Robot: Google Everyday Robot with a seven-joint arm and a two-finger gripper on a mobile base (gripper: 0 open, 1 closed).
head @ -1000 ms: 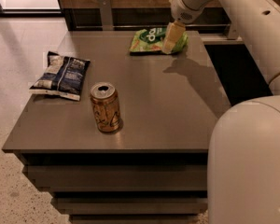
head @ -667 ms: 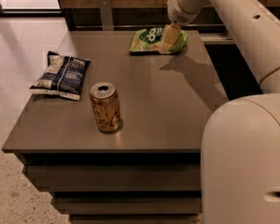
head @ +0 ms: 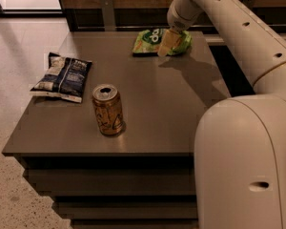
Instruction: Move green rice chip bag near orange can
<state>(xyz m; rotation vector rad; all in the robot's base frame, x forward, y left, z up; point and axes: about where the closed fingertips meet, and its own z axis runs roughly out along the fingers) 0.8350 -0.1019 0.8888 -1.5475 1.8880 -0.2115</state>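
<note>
The green rice chip bag [head: 150, 42] lies flat at the far right of the grey table [head: 152, 104]. My gripper [head: 168, 43] hangs from the white arm and sits over the middle of the bag, covering part of it. The orange can [head: 107, 109] stands upright near the table's front left, well apart from the bag and the gripper.
A dark blue-and-white bag [head: 62, 77] lies at the table's left edge, just behind and left of the can. My white arm and base [head: 243, 151] fill the right side of the view. A wooden wall runs behind the table.
The gripper has shifted slightly left and lower over the green bag. The bag, the can and the blue bag have stayed in place.
</note>
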